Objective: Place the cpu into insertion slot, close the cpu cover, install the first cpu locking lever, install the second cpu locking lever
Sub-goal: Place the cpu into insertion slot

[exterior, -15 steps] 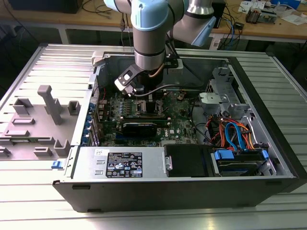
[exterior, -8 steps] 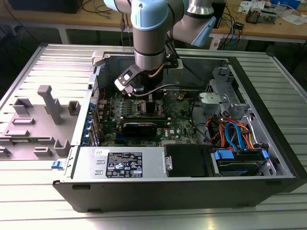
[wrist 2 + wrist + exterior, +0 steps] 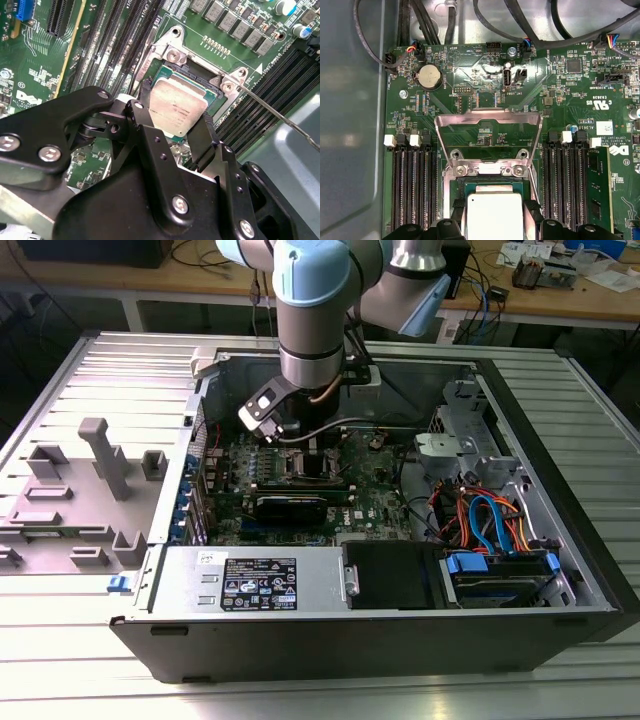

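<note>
The gripper (image 3: 175,110) is reaching down into the open computer case (image 3: 560,630); it is squeezing the cpu (image 3: 177,102) between its two black fingers (image 3: 204,131), one on each of two opposite sides. The cpu is lying flat with its shiny grey top facing up; it is sitting right over the insertion slot (image 3: 171,50), with its sides lining up with the slot's sides; I cannot tell if it is resting all the way down in the slot or hanging just above it; the chip is looking nearly square, so no side is looking longer. Small dark writing is showing on the cpu's top, too tiny to read; white letters are showing all over the green motherboard (image 3: 570,100); a black and white sticker (image 3: 258,585) is sitting on the silver box at the front of the case. In the first wrist view the cpu cover (image 3: 487,116) is standing open, tipped up and away from the slot; a thin metal lever (image 3: 277,115) is sticking out from one corner of the slot, not hooked down.
</note>
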Robot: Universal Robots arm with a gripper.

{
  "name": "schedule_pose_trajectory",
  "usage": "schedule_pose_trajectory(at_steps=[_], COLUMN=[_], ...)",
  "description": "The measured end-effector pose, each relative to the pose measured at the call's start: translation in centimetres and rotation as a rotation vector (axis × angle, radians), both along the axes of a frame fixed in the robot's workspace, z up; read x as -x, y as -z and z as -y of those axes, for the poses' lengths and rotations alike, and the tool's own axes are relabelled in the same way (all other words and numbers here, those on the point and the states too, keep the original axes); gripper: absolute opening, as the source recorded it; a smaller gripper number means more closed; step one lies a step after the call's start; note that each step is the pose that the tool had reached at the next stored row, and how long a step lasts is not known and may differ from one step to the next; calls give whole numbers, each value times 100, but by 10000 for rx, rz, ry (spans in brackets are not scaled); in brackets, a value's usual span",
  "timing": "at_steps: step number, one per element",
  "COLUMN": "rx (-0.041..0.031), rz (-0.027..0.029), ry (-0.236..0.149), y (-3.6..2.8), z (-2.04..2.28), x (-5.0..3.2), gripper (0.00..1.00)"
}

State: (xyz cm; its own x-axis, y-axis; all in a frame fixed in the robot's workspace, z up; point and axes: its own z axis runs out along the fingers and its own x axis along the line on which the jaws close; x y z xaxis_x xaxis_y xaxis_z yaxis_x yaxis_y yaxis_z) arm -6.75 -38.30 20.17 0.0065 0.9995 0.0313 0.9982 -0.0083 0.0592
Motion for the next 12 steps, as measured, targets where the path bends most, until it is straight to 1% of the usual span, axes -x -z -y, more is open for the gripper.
schedule_pose_trajectory(at_steps=[2,6,12], rx=[0,1,-1], rz=[0,0,0], ry=[0,7,106], y=[0,1,14], z=[-8,-43,-44], x=[0,0,5], gripper=[54,54,54])
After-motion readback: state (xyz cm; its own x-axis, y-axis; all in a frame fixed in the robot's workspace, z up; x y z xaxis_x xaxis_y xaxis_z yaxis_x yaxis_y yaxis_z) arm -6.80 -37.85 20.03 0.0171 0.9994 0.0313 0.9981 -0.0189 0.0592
